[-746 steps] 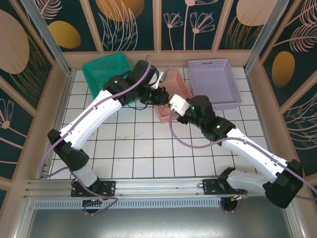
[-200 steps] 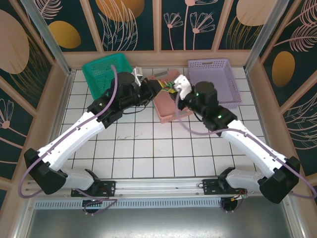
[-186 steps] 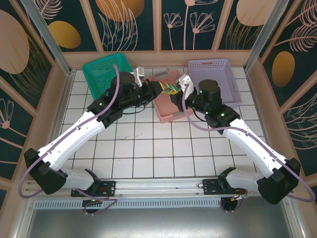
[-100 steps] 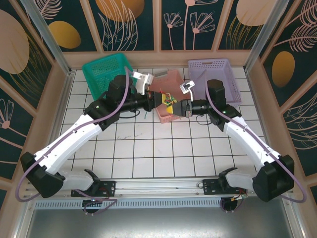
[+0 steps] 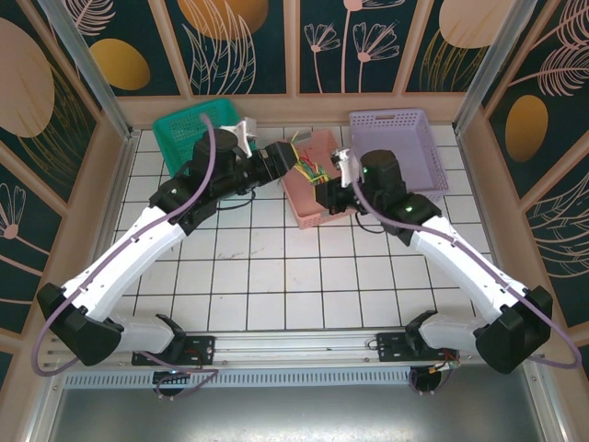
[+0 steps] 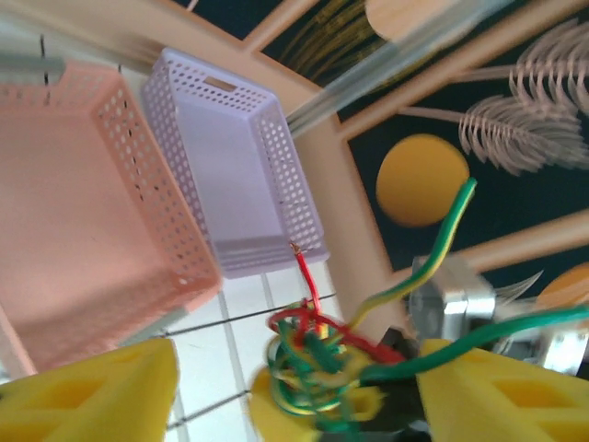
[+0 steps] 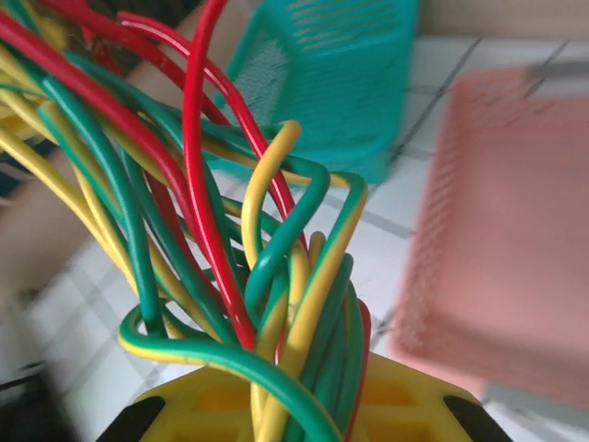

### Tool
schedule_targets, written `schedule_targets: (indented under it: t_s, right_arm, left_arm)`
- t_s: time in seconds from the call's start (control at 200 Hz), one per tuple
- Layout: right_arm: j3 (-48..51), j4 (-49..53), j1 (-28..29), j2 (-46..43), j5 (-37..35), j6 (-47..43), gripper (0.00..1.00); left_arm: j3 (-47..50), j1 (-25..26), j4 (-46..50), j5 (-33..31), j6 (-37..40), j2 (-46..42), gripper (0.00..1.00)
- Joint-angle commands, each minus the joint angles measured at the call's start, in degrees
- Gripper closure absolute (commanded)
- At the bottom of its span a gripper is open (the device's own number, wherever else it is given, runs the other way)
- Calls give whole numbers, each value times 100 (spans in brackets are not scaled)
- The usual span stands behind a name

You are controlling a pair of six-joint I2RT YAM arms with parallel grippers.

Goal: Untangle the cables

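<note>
The cables [image 5: 309, 167] are a knot of green, yellow and red wires hanging in the air over the pink basket [image 5: 315, 204]. My right gripper [image 5: 325, 190] is shut on the cables from the right; in the right wrist view the wires [image 7: 230, 230] fan up out of its yellow fingers [image 7: 212, 405]. My left gripper [image 5: 293, 158] sits just left of the knot. Its yellow fingers [image 6: 87, 387] stand wide apart in the left wrist view, on either side of the tangle [image 6: 313, 364] without pinching it. A loose green-yellow end [image 6: 442, 249] curls up to the right.
A green basket [image 5: 189, 133] stands at the back left and a lilac basket [image 5: 398, 152] at the back right. The white tiled floor [image 5: 276, 276] lies in front of them. Patterned walls with wooden frames close the back and both sides.
My left gripper has opened and let go of the knot. Both wrists have shifted back and up over the pink basket, and the bundle now hangs from my right gripper alone.
</note>
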State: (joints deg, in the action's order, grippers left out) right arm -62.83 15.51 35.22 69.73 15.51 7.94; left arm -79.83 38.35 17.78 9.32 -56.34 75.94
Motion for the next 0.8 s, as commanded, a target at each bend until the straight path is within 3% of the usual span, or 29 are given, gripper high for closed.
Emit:
schedule_targets:
  t_s: [0.0,0.075,0.235,0.54,0.626,0.796]
  right_arm:
    - [196,-882,355,-18,-2552,-1413,100]
    - [314,-1379,577,62,-3130,-1898,100]
    - [491,-2011,870,126,-3438,-2453,100]
    - [797,-2825,1473,88,-4917,-3181,100]
    - [889,-2992,1597,10,-4889,-3455,100]
    - [1264,-3352,2155,-159,-4721,-4166,100]
  left_arm:
    - [40,11,-24,-178,-2439,-263,24]
    - [-22,49,71,-45,-2966,-283,22]
    - [45,266,179,-82,-3538,-308,16]
    - [177,612,631,-903,-4253,-651,9]
    - [81,620,569,-850,-4124,-516,2]
    - [573,616,-288,-662,-4306,-229,2]
